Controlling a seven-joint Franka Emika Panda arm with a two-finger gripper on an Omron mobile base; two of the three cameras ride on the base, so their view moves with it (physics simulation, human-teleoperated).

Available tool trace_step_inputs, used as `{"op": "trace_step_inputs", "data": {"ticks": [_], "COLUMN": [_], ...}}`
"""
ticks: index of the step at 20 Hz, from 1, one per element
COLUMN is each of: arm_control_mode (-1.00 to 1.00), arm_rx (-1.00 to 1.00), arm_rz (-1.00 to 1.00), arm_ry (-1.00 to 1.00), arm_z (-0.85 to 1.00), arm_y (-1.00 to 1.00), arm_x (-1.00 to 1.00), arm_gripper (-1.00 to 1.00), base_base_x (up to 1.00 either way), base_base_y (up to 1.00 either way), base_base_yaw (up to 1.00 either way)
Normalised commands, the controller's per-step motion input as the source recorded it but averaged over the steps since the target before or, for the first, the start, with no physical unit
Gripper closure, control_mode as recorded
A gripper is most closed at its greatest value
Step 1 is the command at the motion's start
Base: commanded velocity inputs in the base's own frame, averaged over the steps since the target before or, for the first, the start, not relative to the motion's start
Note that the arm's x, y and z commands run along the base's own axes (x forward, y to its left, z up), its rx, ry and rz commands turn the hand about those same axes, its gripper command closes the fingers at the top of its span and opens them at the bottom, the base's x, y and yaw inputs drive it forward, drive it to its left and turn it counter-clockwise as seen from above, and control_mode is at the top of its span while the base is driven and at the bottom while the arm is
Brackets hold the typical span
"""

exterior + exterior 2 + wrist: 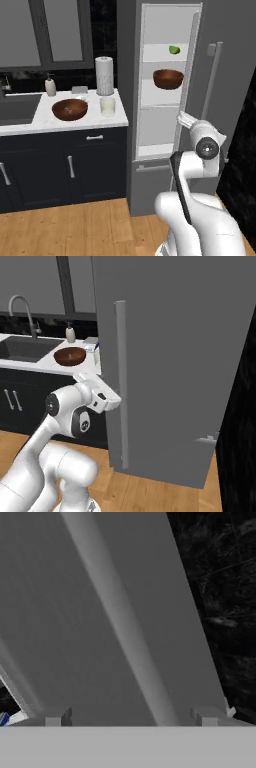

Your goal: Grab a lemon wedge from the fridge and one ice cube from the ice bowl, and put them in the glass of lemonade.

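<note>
Fridge door open, but nothing picked up yet

The fridge (165, 85) door stands open, so the first little job looks done. The lemon wedge (174, 49) sits on a high white shelf inside, with a brown bowl (168, 78) on the shelf below it. The gripper (132, 718) is by the door's long bar handle (122, 619), its fingertips spread wide with the bar beyond them, not pinching anything. On the counter (30, 125), the ice bowl (69, 109) waits just beside the glass of lemonade (107, 106). Taking the wedge, taking one ice cube and dropping both in the glass all look left to do.
</note>
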Motion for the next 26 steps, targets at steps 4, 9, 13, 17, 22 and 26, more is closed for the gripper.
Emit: {"op": "trace_step_inputs", "data": {"ticks": [4,9,13,17,22,26], "arm_control_mode": [-1.0,-1.0,-1.0,-1.0,-1.0,-1.0], "arm_rx": [-0.04,-0.07,-0.15,-0.17,-0.04,-0.08], "arm_rz": [-0.01,-0.15,-0.29,-0.23,-0.06,-0.06], "arm_ry": [0.03,0.32,0.57,0.32,0.02,0.0], "arm_z": [1.0,1.0,0.36,-0.21,-0.3,-0.37], "arm_y": [0.43,0.53,0.81,0.26,0.0,-0.08], "arm_x": [-0.76,-0.58,0.2,0.6,0.76,0.84], "arm_gripper": [-1.0,-1.0,-1.0,-1.0,-1.0,-1.0], "base_base_x": [0.0,0.0,0.0,0.0,0.0,0.0], "base_base_y": [0.0,0.0,0.0,0.0,0.0,0.0], "base_base_yaw": [0.0,0.0,0.0,0.0,0.0,0.0]}}
